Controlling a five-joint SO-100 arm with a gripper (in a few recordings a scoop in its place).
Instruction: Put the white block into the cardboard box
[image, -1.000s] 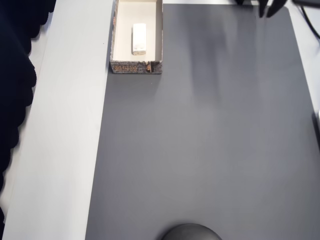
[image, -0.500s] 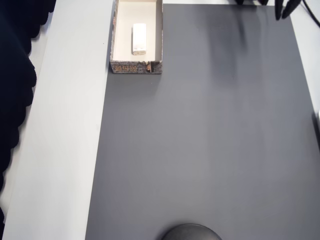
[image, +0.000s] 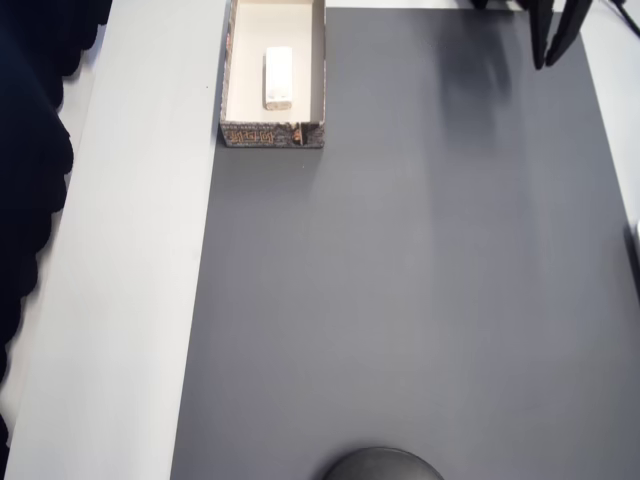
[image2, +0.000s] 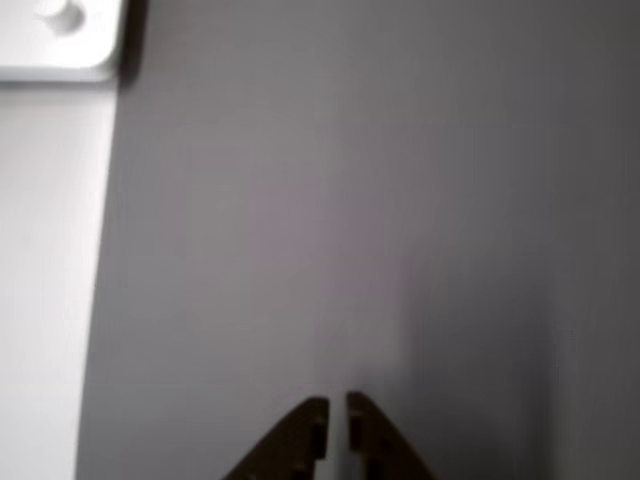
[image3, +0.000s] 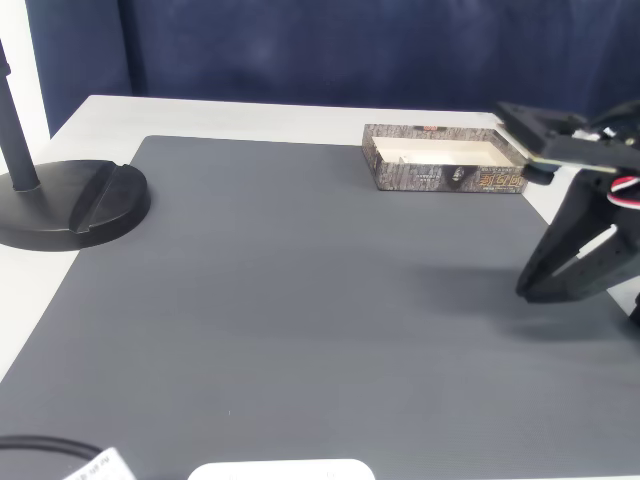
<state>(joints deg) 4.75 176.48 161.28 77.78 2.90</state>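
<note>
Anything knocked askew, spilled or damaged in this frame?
Nothing stands out. The white block lies flat inside the cardboard box, lengthwise with it, and the gripper is well away over the grey mat.

Gripper (image2: 338, 408) empty, fingertips nearly touching, pointed down just above the surface; arm low at overhead view's top-right corner.

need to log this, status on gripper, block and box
Gripper shut, empty, over grey mat. White block lying inside cardboard box. Nothing in the way.
</note>
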